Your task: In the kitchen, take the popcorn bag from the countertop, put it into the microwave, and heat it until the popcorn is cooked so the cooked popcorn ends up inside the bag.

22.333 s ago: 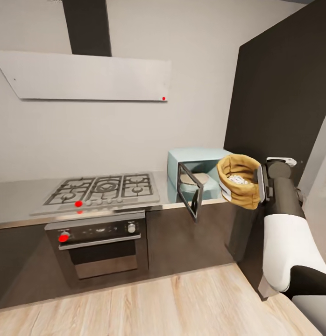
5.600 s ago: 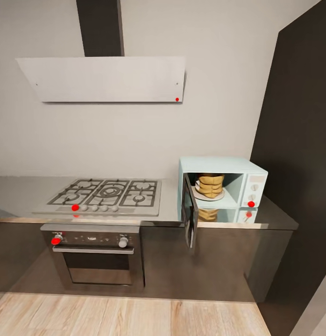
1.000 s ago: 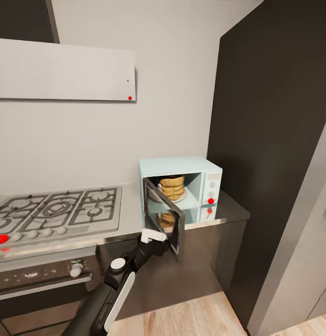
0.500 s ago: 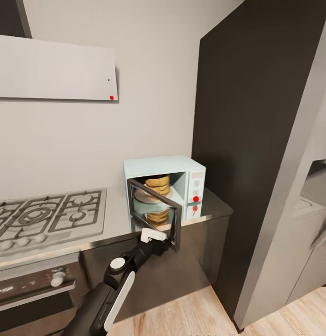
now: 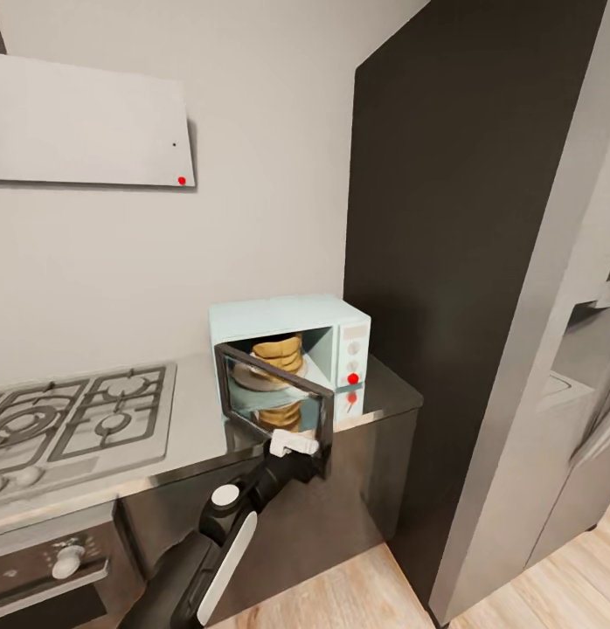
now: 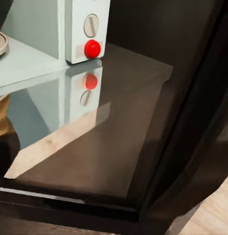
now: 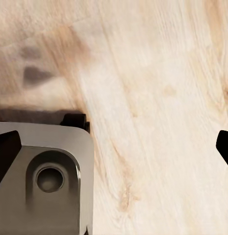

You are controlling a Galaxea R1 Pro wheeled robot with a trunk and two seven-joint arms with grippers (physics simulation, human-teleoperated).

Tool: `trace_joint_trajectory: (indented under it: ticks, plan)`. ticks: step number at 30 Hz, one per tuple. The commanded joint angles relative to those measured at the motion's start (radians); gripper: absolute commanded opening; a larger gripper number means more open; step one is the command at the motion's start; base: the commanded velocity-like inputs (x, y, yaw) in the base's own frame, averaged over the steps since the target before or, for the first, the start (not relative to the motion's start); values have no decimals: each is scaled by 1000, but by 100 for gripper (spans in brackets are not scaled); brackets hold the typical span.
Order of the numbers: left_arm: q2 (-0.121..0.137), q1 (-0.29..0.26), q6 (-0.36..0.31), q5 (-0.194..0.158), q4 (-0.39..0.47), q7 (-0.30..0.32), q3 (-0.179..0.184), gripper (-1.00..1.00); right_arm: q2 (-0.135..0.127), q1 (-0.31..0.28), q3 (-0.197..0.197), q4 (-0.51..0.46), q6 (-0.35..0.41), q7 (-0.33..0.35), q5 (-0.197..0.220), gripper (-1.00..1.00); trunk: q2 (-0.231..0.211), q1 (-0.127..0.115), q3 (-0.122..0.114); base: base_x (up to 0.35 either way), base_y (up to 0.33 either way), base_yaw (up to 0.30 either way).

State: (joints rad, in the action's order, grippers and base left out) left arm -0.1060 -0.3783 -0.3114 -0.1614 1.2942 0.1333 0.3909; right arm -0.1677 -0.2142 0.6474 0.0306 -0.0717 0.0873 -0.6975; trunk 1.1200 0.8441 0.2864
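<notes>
**Pale blue microwave, door half swung, bag already inside**

Pale blue microwave (image 5: 292,362) sits at the right end of the countertop (image 5: 196,450), hard by the tall dark cabinet (image 5: 462,218). Popcorn bag (image 5: 277,351) stands upright on the turntable plate inside the cavity, seen partly through the door glass; its reflection shows on the glossy countertop.

Left gripper (image 5: 292,445) is at the lower free corner of the microwave door (image 5: 274,406), just off the countertop's front edge. Fingers too small in the head view to read; I cannot tell how wide they stand or whether they clasp the door frame. Judged purpose: the arm is placed to push the door closed (loading looks done, heating not begun).

Right gripper's state cannot be told; its wrist camera looks down at wood floor (image 7: 158,98) and a grey base part.

Nearby: gas hob (image 5: 69,424) at the countertop's left, white hood (image 5: 86,122), oven knob (image 5: 67,552). Nothing blocks the door's swing. Red button (image 6: 92,48) and knob sit on the panel.
</notes>
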Motion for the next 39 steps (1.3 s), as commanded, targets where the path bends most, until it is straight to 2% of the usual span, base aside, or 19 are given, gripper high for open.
trace_joint_trajectory:
  ticks: [1,39]
  plan:
    - [0,-1,-6,3,0,-3,-39,100,-1,-1,8,3,-5,1,-5,100,1,1,1,218,0,0]
    - [-3,-1,-2,2,-6,-3,-38,100,-1,-1,8,3,-5,2,-5,100,1,1,1,226,0,0]
